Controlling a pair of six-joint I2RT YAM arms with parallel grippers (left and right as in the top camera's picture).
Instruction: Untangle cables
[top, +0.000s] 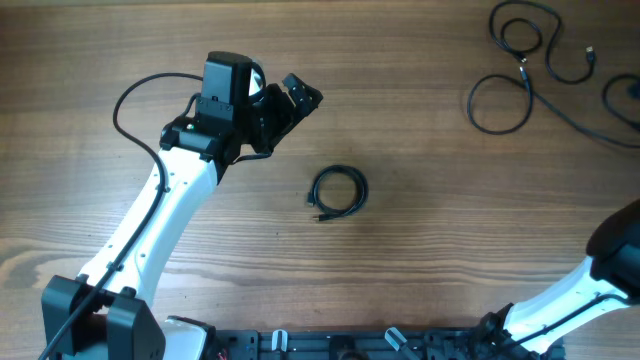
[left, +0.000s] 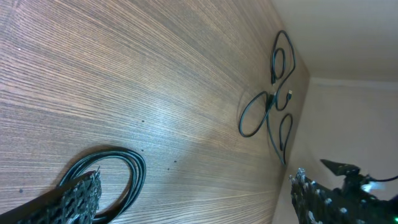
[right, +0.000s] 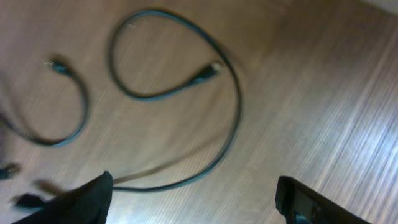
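A small coiled black cable lies mid-table. My left gripper is open and empty, up and left of the coil. In the left wrist view the coil lies by the left finger of the open jaws. Several loose black cables with small plug ends curve and loop at the far right corner, and they also show in the left wrist view. My right gripper is open and empty, hovering over a looping cable with a plug end.
The right arm's body comes in from the lower right corner of the overhead view, its gripper outside that frame. The left arm's own thick wire arcs at the left. The table's right edge is close to the loose cables.
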